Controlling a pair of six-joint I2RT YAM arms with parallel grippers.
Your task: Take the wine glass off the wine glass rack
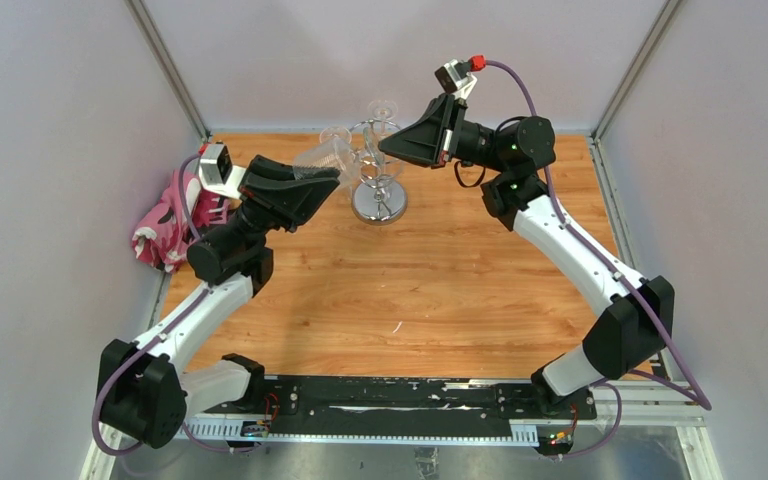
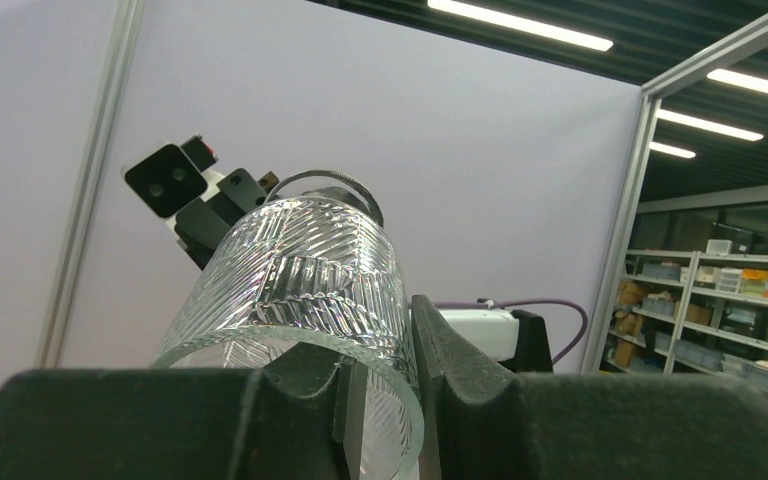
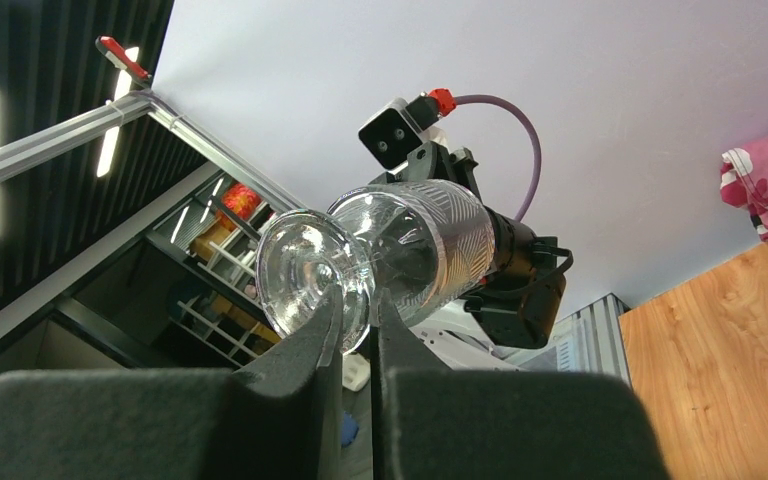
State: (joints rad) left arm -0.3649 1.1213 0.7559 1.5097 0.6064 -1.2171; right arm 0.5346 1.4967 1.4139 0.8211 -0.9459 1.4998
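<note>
The wine glass (image 1: pixel 322 158) lies on its side in the air just left of the rack (image 1: pixel 378 203) top, long axis left-right, its rim clamped in the left arm (image 1: pixel 222 255) jaws and its stem pinched by the right arm (image 1: pixel 560 240) jaws, so it is held firmly at both ends.

Far-centre on the table (image 1: pixel 410 290): wine glass rack (image 1: pixel 378 203)
wine glass (image 1: pixel 325 157) just left of the rack's top; cloth (image 1: pixel 170 228) well left
</note>
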